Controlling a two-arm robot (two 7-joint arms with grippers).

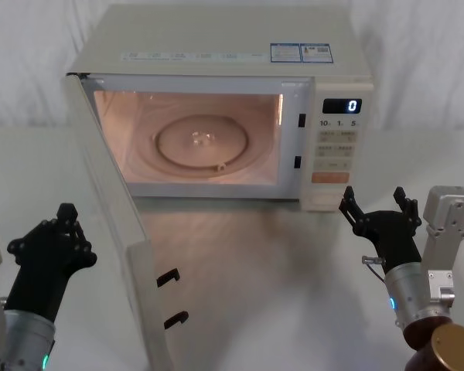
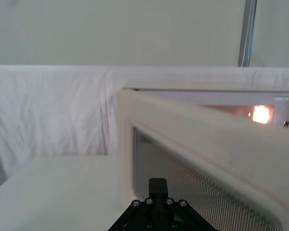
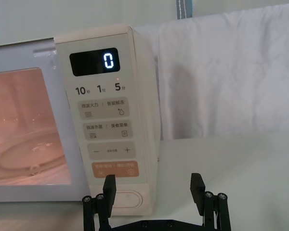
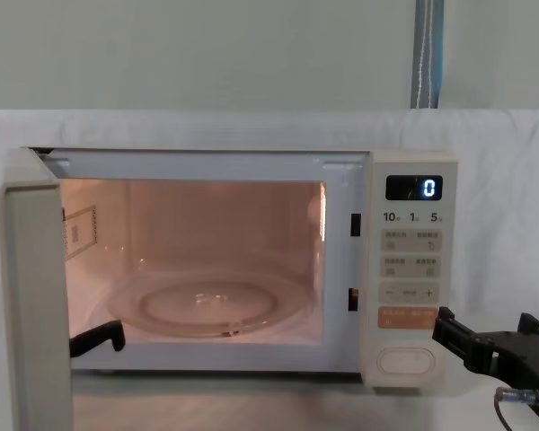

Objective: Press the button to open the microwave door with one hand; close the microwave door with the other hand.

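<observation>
Door [image 1: 112, 232] swung wide with cavity lit, so button [image 4: 406, 360] step looks done; right gripper [image 1: 379, 207] sits spread just off the panel; next I push door shut with left gripper [image 1: 52, 243], fingers unclear
</observation>
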